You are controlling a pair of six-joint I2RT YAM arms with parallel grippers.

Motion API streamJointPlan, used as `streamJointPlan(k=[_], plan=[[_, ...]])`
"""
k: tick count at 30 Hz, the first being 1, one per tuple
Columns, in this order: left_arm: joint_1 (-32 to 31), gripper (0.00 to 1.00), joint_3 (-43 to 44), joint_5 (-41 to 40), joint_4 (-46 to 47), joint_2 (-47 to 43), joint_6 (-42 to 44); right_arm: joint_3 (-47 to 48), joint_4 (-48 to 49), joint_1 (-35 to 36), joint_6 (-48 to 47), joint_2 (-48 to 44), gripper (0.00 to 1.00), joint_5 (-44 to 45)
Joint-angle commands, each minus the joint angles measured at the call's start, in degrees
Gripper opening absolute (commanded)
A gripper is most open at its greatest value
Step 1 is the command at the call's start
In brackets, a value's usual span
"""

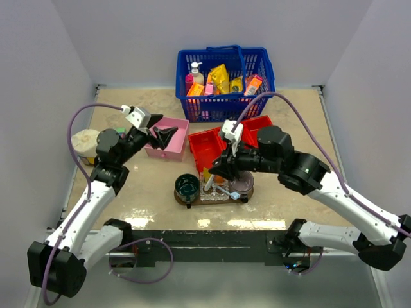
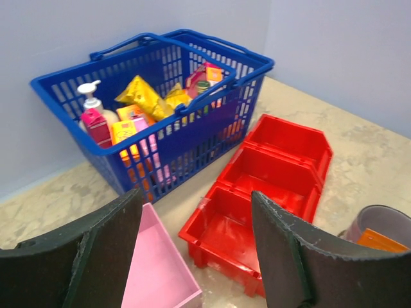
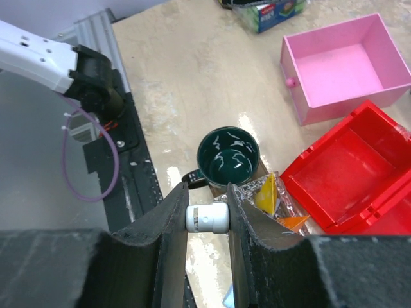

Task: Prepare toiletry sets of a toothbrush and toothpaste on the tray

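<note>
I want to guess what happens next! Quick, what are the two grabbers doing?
Left gripper: open, holding nothing.
Right gripper: closed on a white piece, probably the toothpaste tube.

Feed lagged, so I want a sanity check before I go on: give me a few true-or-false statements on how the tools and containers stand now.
1. The left tool is open and holds nothing. True.
2. The right tool is shut on a white toothpaste tube. True.
3. The pink box holds a toothpaste tube. False: it is empty.
4. The dark green mug stands in a compartment of the red bin. False: it stands outside the bin, at the left end of the tray.
5. The blue basket, with goods inside, sits beyond the red bin. True.
</note>
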Motion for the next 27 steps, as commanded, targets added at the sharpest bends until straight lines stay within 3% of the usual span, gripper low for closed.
streamJointPlan(k=[1,6,27], plan=[[0.4,0.73,-0.2,-6.5,-0.7,-1.4,3.1,2.7,0.2,3.2,-1.3,1.6,0.0,8.0],[0.4,0.73,0.2,-7.4,-1.6,-1.2,3.4,3.7,-1.0,8.4,-1.6,4.0,0.0,15.7],[0.4,0.73,0.6,-7.8,-2.4,-1.5,3.8,3.3,-0.3,19.8,-6.0,9.6,0.0,30.9]])
